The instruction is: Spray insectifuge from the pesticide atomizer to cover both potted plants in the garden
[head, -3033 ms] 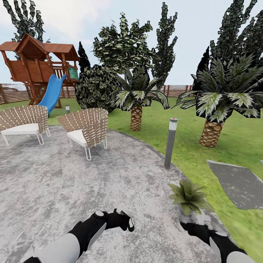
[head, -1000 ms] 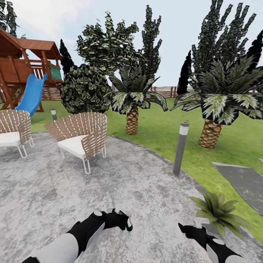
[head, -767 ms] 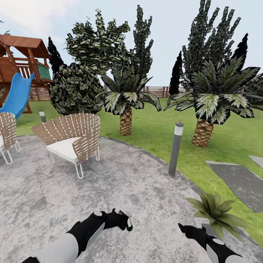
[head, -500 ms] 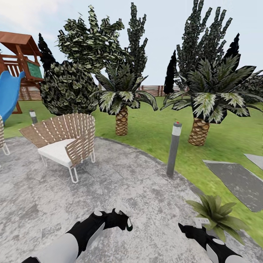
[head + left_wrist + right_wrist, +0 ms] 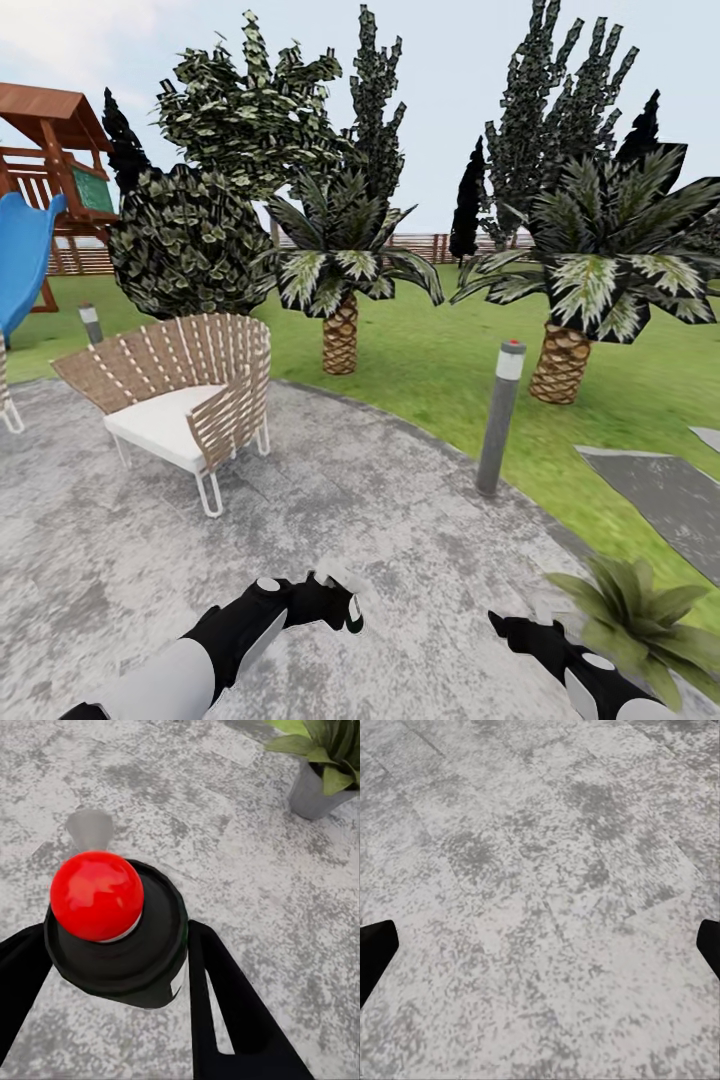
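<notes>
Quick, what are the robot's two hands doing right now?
Left gripper: closed on the pesticide atomizer.
Right gripper: open, holding nothing, above the paved patio.

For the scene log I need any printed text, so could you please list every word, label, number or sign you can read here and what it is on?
There is no readable text in any view.
The dark green spray bottle with the red dot, held in the left claw: no label visible.
The tall grey lamp post: no marking.
The green panel on the brown wooden playhouse: too small to tell.
</notes>
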